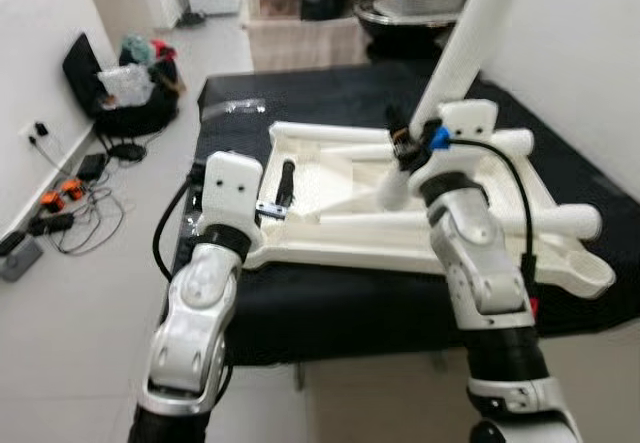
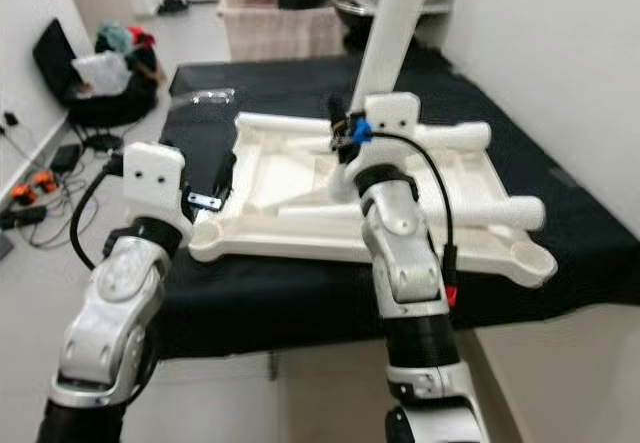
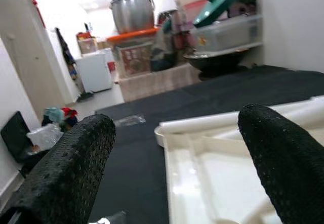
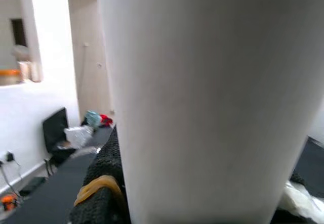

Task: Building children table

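White plastic makes up the children's tabletop (image 1: 330, 188), which lies upside down on a bench (image 1: 330, 303) draped in black cloth, its ribbed underside facing up. One white table leg (image 1: 455, 63) is held tilted over the tabletop, its lower end in no socket. Two more legs lie flat on the tabletop, one (image 1: 330, 133) along the far rim, another (image 1: 575, 221) at the right corner.

At the tilted leg, the right gripper (image 1: 405, 143) has its jaws closed around the lower part of the tube; from the right wrist the leg looms huge and white against one black finger (image 4: 104, 183) bearing a yellowish mark.

On the tabletop's left edge the left gripper (image 1: 285, 185) reaches over the rim with its jaws spread wide and nothing between them; its two fingers (image 3: 66, 173) frame the tray-like underside from the left wrist.

Further out, a clear plastic bag (image 1: 232, 108) lies on the black cloth. On the floor to the left are cables with orange plugs (image 1: 60, 195), a black bag (image 1: 85, 68) and a heap of clothes (image 1: 145, 58).
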Motion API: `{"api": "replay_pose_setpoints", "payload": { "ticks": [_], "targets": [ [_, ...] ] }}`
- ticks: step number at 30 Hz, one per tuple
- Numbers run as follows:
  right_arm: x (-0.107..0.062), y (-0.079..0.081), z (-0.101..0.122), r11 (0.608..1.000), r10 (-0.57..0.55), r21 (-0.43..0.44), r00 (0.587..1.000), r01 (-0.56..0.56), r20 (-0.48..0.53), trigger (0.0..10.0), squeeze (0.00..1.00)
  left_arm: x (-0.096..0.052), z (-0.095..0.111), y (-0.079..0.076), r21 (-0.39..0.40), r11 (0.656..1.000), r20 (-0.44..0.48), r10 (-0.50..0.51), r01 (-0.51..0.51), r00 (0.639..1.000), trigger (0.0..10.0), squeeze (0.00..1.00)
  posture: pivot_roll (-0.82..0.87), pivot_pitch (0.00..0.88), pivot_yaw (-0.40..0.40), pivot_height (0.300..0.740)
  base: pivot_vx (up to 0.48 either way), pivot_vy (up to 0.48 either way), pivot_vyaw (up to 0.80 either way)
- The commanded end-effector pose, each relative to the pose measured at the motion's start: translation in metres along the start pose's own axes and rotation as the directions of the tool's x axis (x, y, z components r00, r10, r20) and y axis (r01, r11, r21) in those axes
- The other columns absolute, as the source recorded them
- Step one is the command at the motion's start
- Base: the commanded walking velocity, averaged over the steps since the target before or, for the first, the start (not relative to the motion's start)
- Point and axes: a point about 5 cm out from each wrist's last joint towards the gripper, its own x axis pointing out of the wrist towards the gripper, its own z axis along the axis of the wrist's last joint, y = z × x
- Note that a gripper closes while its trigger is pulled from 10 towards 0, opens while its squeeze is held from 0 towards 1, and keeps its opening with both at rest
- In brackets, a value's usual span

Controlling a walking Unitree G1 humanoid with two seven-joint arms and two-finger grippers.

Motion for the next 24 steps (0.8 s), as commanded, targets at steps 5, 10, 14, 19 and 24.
{"api": "replay_pose_setpoints", "payload": {
  "ticks": [5, 10, 14, 19, 24],
  "targets": [
    [0.0007, 0.0106, 0.0072, 1.000, 0.024, 0.019, 0.999, -0.024, 0.038, 10.0, 0.00, -0.0047, -0.0072, 0.0050, 0.000, 1.000, -0.030, 0.025, -0.025, 0.999, 10.0, 0.00, 0.01, 0.000, -0.040, 0.740, 0.117, 0.000, 0.00],
    [0.0004, 0.0085, 0.0054, 1.000, 0.018, 0.012, 1.000, -0.018, 0.026, 10.0, 0.00, -0.0051, -0.0081, 0.0042, -0.007, 1.000, -0.039, 0.020, -0.021, 0.999, 10.0, 0.00, 0.01, 0.000, -0.039, 0.740, 0.000, 0.000, -0.09],
    [0.0003, 0.0055, 0.0041, 1.000, 0.007, 0.005, 1.000, -0.007, 0.018, 10.0, 0.00, -0.0056, -0.0088, 0.0031, -0.016, 1.000, -0.043, 0.015, -0.016, 0.999, 10.0, 0.00, 0.01, 0.000, -0.035, 0.740, 0.000, 0.000, -0.71],
    [0.0003, 0.0055, 0.0041, 1.000, 0.007, 0.005, 1.000, -0.007, 0.018, 10.0, 0.00, -0.0056, -0.0088, 0.0031, -0.016, 1.000, -0.043, 0.015, -0.016, 0.999, 10.0, 0.00, 0.01, 0.000, -0.035, 0.740, 0.000, 0.000, -0.80],
    [-0.0008, 0.0050, 0.0023, 1.000, -0.008, 0.011, 1.000, 0.008, 0.012, 10.0, 0.00, -0.0082, -0.0131, 0.0038, -0.033, 0.999, -0.069, 0.016, -0.019, 0.997, 10.0, 0.00, 0.01, 0.000, -0.033, 0.740, 0.000, 0.171, -0.32]
  ]
}}
